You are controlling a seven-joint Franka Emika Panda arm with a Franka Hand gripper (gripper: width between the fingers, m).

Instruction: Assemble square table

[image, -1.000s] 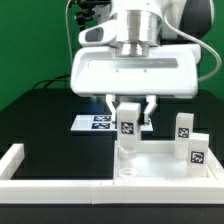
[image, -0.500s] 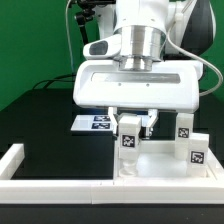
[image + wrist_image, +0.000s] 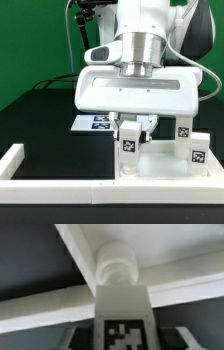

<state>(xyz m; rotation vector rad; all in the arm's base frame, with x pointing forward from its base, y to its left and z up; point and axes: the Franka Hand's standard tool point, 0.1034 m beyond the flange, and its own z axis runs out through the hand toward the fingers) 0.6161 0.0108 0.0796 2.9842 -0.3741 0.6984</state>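
My gripper (image 3: pixel 130 134) is shut on a short white leg (image 3: pixel 129 150) with a black-and-white tag, held upright. The leg's lower end sits at the near left corner of the white square tabletop (image 3: pixel 162 166); I cannot tell how deep it is seated. In the wrist view the held leg (image 3: pixel 124 303) runs down to a rounded corner socket (image 3: pixel 115 263) where the tabletop's rims meet, and a finger (image 3: pixel 72 334) shows on each side of the tag. Two more tagged legs (image 3: pixel 184 130) (image 3: pixel 197 150) stand upright on the tabletop at the exterior view's right.
The marker board (image 3: pixel 96 122) lies flat on the black table behind the gripper. A long white low wall (image 3: pixel 60 183) runs along the front, with a short end piece (image 3: pixel 12 157) at the exterior view's left. A green backdrop stands behind.
The hand and the held leg have come down a little over the tabletop's corner. The two standing legs have not moved.
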